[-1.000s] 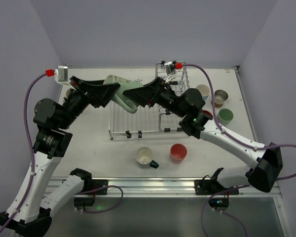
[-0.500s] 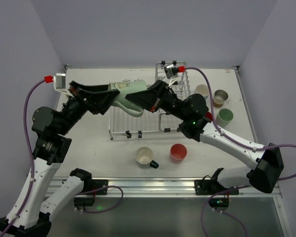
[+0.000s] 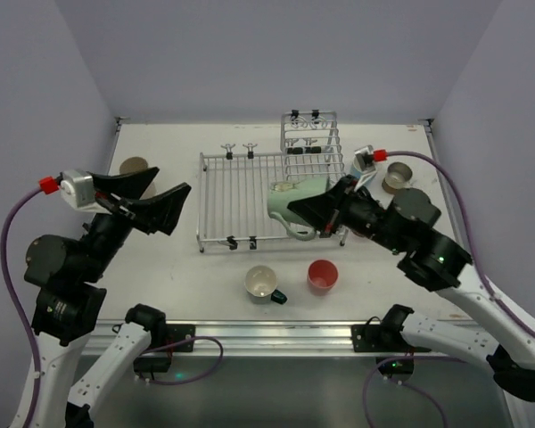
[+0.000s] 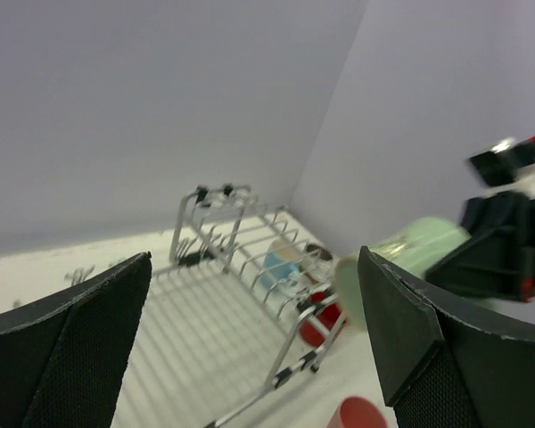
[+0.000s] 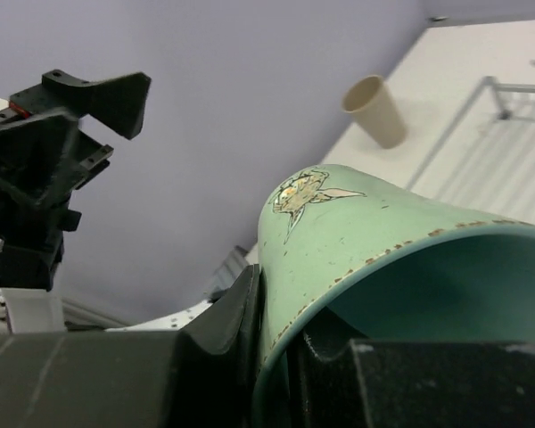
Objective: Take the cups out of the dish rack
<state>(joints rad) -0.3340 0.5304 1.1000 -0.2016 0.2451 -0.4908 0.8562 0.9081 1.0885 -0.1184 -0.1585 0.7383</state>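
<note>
Sitting nearest, just in front of the dish rack [image 3: 239, 192], are a cream cup [image 3: 260, 282] & red cup [image 3: 322, 275]. R gripper [image 3: 314, 210] is clamping a sage green mug [image 3: 296, 196] by its rim over the rack's front-right corner. L gripper [image 3: 154, 200] is hanging wide open & empty, left of the rack; a tan cup [image 3: 135, 167] is standing farther back-left.

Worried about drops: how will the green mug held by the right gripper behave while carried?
The green mug looks rigid and glazed, so probably fragile if dropped. The right gripper pinches only its rim, with the mug tilted sideways, so it might pivot or slip.
</note>
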